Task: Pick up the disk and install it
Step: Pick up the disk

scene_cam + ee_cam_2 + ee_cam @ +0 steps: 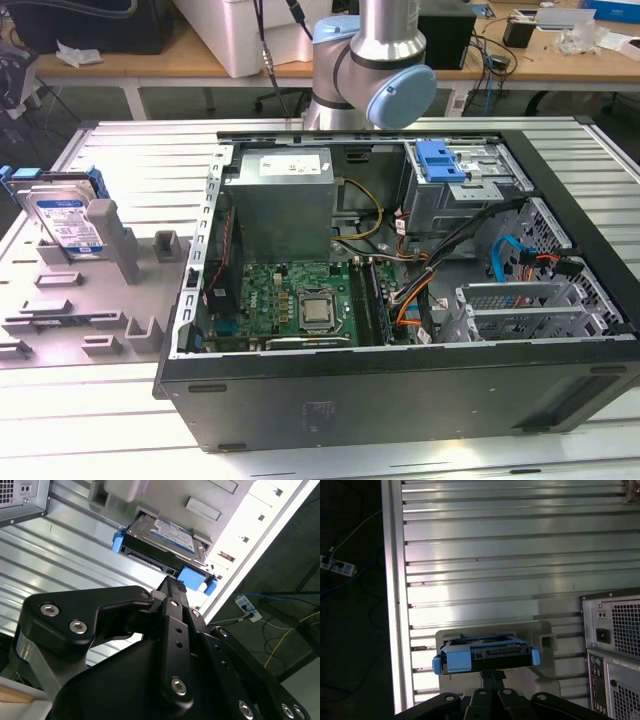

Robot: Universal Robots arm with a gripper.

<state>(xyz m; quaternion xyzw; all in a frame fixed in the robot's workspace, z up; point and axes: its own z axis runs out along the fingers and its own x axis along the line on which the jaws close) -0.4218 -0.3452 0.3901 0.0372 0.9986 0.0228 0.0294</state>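
The disk (pixel 65 222), a silver drive with a blue-and-white label in a blue carrier, leans in a grey holder fixture (pixel 100 300) at the exterior view's left, outside the computer case (pixel 400 400). Both wrist views show the disk (pixel 172 532) (pixel 485 652) in that fixture just ahead of my gripper (pixel 172 586) (pixel 493 676). The black fingers stand together, shut, with nothing between them, a short gap from the carrier's near edge. The arm (pixel 375 60) rises behind the case.
Inside the open case lie a grey metal power supply box (pixel 280 200), a motherboard (pixel 300 300), cables and a drive bay with a bright-blue bracket (pixel 440 160). The case's rear panel (pixel 615 650) stands beside the fixture. The ribbed metal table ends at an edge (pixel 395 605).
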